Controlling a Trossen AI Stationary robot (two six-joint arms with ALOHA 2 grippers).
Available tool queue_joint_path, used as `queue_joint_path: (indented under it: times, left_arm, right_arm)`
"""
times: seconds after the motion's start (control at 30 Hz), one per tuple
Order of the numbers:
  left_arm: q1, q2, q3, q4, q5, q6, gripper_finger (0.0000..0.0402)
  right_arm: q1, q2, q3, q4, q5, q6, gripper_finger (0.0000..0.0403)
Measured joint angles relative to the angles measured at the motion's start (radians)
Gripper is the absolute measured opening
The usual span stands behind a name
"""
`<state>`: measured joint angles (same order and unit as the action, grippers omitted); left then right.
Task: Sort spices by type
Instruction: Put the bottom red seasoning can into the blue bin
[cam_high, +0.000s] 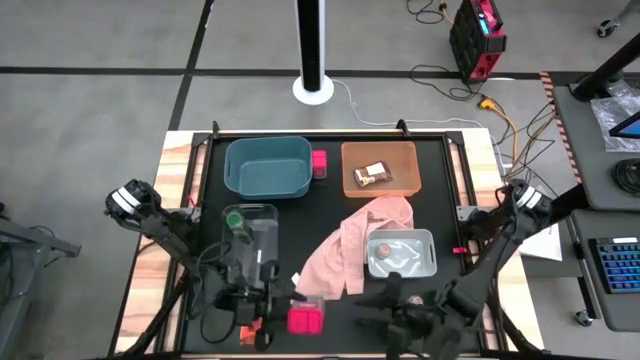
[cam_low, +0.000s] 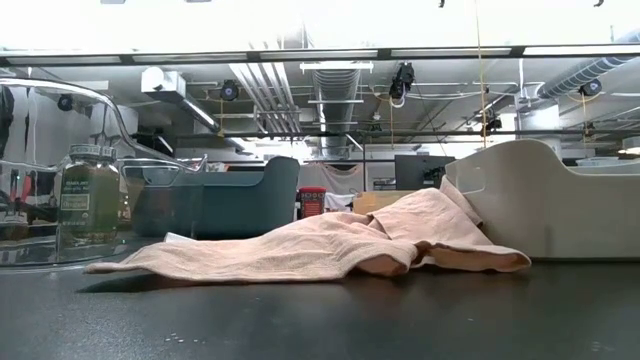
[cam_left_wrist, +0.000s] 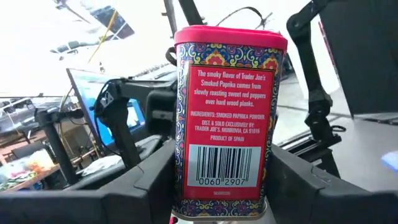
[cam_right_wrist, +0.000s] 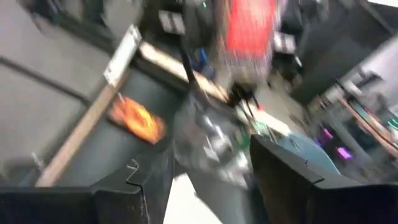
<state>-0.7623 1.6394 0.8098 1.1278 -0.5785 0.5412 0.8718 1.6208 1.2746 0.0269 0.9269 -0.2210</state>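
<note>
- While jars and packets sit binned, left gripper (cam_left_wrist: 217, 186) clamps a pink paprika box (cam_left_wrist: 225, 118) at the table's near edge.
- Right gripper (cam_high: 400, 310) moves nearby, its finger state unreadable.
- Next, probably: carry to second pink box (cam_high: 319, 163).

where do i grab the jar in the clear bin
By its green lid, straight down from above. The jar stands upright in the clear bin, whose walls block its sides, so the round lid is likely the only reachable part.
</note>
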Motion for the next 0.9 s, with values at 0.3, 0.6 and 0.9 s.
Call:
queue_joint_path:
  times: [0.3, 0.6, 0.9]
  left_arm:
    - [0.004, 0.000, -0.040, 0.060, 0.009, 0.019, 0.0179]
    - [0.005, 0.000, -0.040, 0.061, 0.007, 0.019, 0.0179]
    - [0.022, 0.002, -0.022, 0.060, -0.015, -0.003, 0.0179]
  right_arm:
    - [-0.162, 0.015, -0.098, 0.484, -0.247, -0.132, 0.0221]
    - [-0.254, 0.017, -0.106, 0.487, -0.500, 0.012, 0.0253]
    - [-0.274, 0.023, -0.106, 0.511, -0.506, -0.028, 0.0259]
